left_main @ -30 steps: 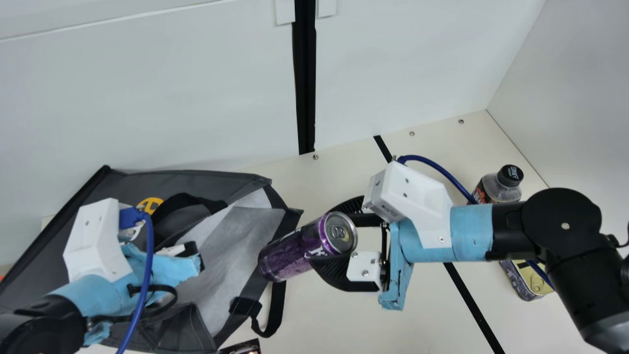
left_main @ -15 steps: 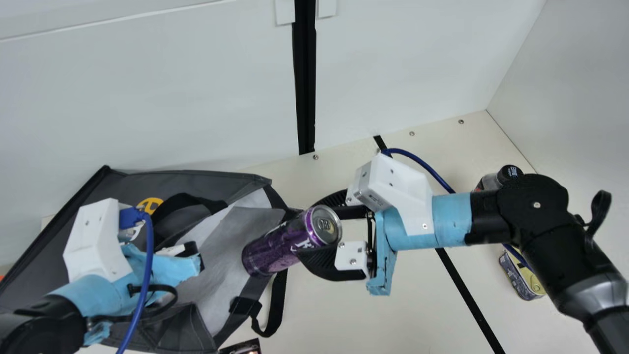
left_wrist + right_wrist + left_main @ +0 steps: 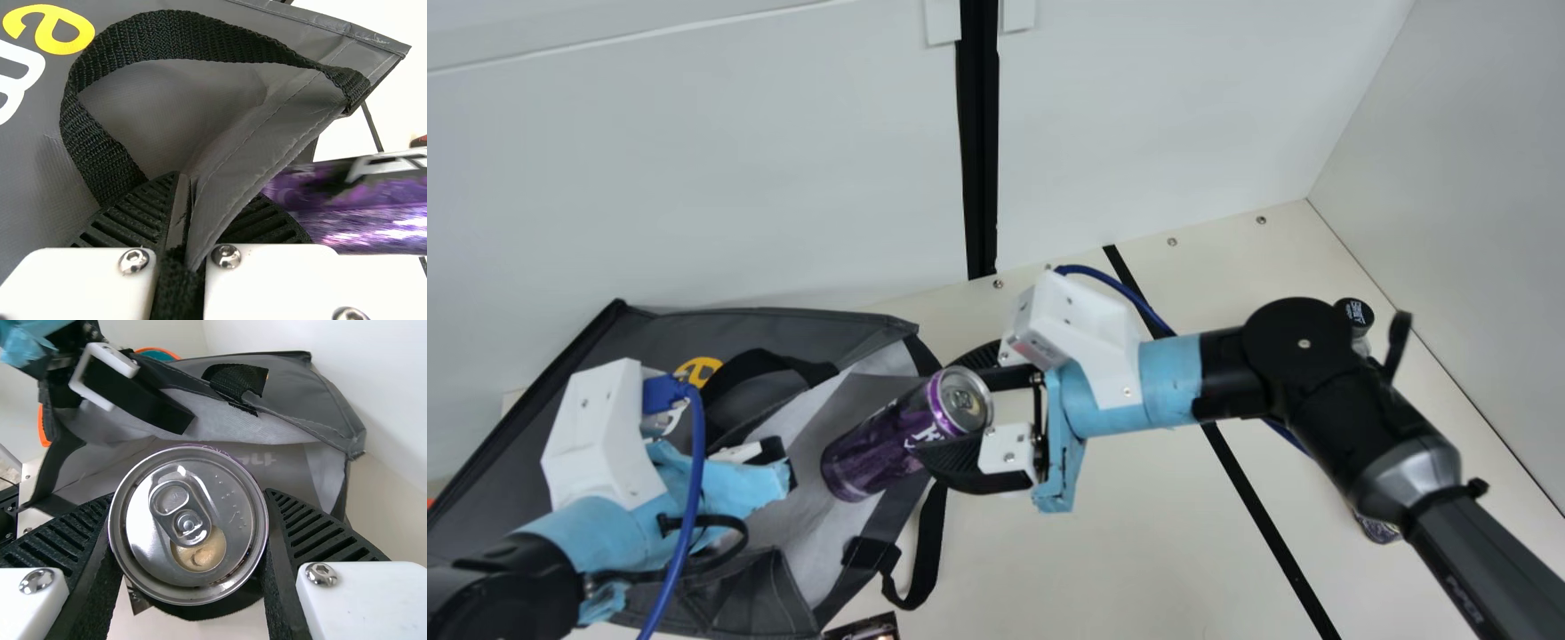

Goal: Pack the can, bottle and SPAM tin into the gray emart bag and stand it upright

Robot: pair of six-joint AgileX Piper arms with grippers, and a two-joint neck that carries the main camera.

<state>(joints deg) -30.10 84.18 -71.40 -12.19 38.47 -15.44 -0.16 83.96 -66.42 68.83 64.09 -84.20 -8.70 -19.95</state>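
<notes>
- At the open mouth of the gray emart bag [image 3: 631, 338], your can [image 3: 876, 446] is a slim purple cylinder with pale lettering, a violet band and a silver lid with a pull tab [image 3: 180, 512].
- You have its long axis slanting, lid toward your right arm, base toward your left arm and overlapping the bag's opening in the main view; you can't tell whether it touches the lining.
- Your right gripper [image 3: 944, 411] has its fingers around the can near the lid.
- Your left gripper [image 3: 770, 451] has its fingers closed together on the bag's gray rim, beside a black handle [image 3: 180, 37].
- The bag lies on its side, mouth toward your right arm, pale lining [image 3: 814, 533] showing.
- Beyond your right arm, partly hidden, are the black-capped bottle [image 3: 1357, 316] and the SPAM tin [image 3: 1378, 531].
</notes>
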